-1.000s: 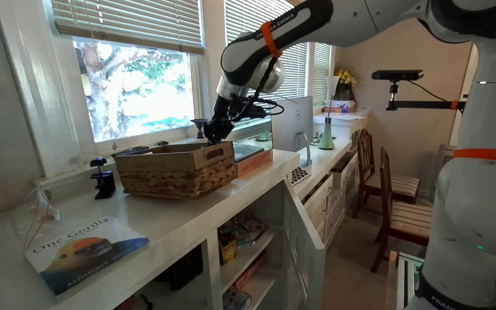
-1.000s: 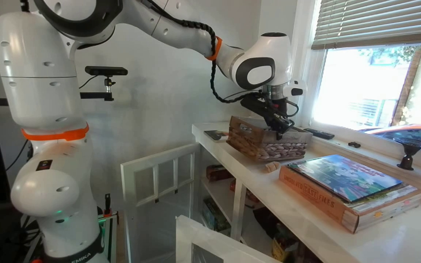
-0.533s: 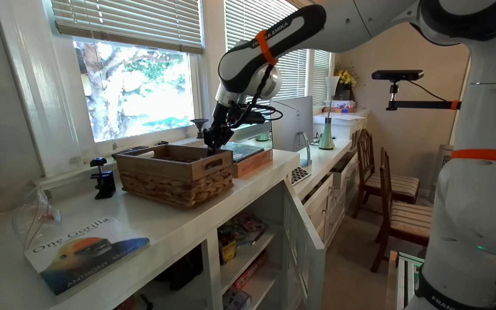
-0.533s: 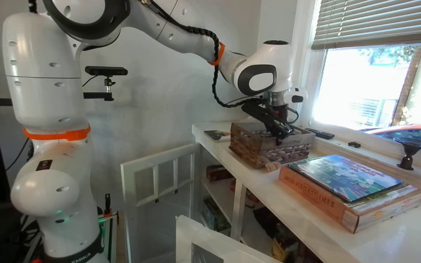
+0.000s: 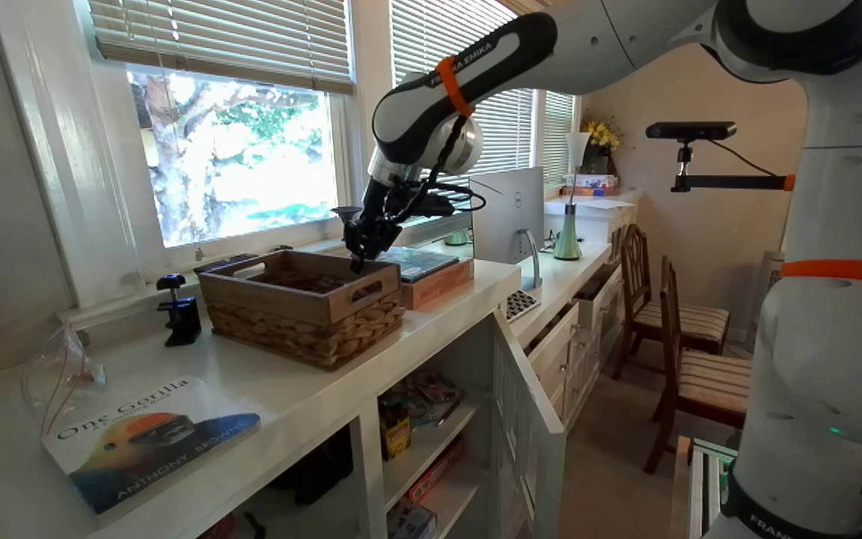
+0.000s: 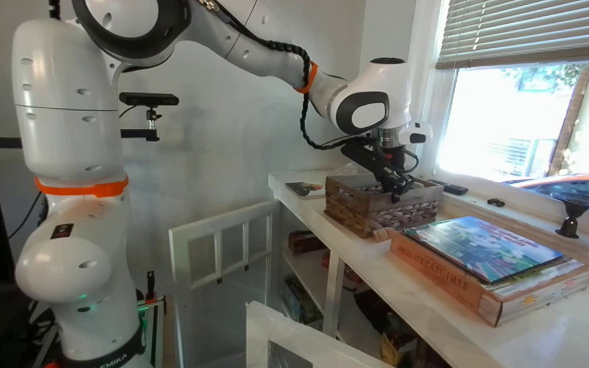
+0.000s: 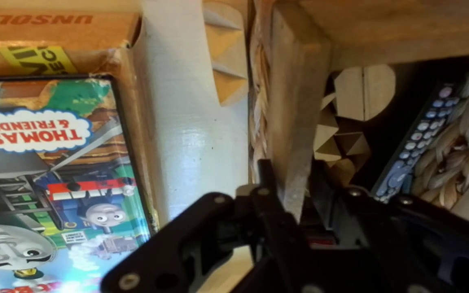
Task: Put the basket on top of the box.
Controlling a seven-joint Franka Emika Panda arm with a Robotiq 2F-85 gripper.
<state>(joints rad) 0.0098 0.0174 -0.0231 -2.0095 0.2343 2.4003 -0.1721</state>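
The brown wicker basket (image 5: pixel 289 322) with a wooden rim sits level at the counter surface; it also shows in an exterior view (image 6: pixel 384 207). In the wrist view, its wall (image 7: pixel 295 81) runs between the two fingers of my gripper (image 7: pixel 291 167). The fingers are close on both faces of this wall, on the side toward the box. The gripper (image 5: pixel 358 262) points down at that rim. The flat orange-brown box (image 6: pixel 443 268) lies beside the basket, a short gap away, with a thin blue case (image 6: pixel 483 245) on top. A remote (image 7: pixel 417 138) and cardboard pieces lie in the basket.
A folded cardboard piece (image 7: pixel 228 53) lies between basket and box. A black clamp (image 5: pixel 180 318) and a picture book (image 5: pixel 154 442) are on the counter. Open cabinet doors (image 6: pixel 223 250) stand below its front edge. A dark funnel-shaped object (image 6: pixel 569 220) is on the sill.
The basket, raised and tilted a second ago, has come down level at the counter. Gripper and basket have also shifted slightly together, the basket a little closer to the front edge and the box.
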